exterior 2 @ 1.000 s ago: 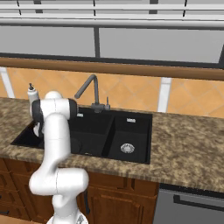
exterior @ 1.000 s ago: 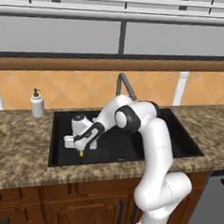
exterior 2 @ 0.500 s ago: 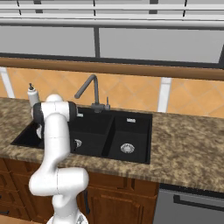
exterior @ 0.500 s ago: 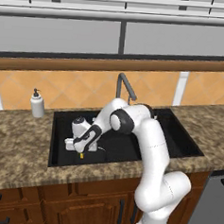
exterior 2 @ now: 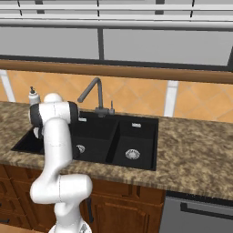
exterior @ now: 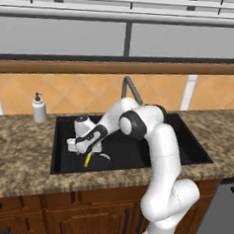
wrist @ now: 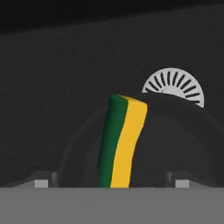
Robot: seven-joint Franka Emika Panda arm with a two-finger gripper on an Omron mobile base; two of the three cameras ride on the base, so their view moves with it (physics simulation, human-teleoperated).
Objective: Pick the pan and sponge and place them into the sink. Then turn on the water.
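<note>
a: where is the gripper (wrist: 109,183) and what is it doing?

b: it hangs low inside the wide basin of the black sink (exterior: 61,167), at the end of the white arm. in the hand view its two finger tips stand spread wide, one at each lower corner, and the sponge (wrist: 121,140) stands on edge between them, green face to one side and yellow to the other. neither tip appears to touch it, so i judge it let go.

a: and the pan?

b: the black pan (wrist: 183,144) lies in the basin right under the sponge, its round rim partly covering the silver drain (wrist: 174,86).

a: what could go wrong from here?

b: the sponge is upright, so it will likely topple; lifting the gripper at a slant could knock or drag it. the water is not yet on: the grey faucet (exterior 2: 91,91) shows no stream, and its small handle sits at the back rim, so the arm's swing there could clip the spout.

a: what surrounds it?

b: a speckled brown stone worktop (exterior: 17,156) over wooden cabinets, a white soap dispenser (exterior: 39,108) left of the sink, orange wall tiles, a wooden sill and a wide window above.
</note>
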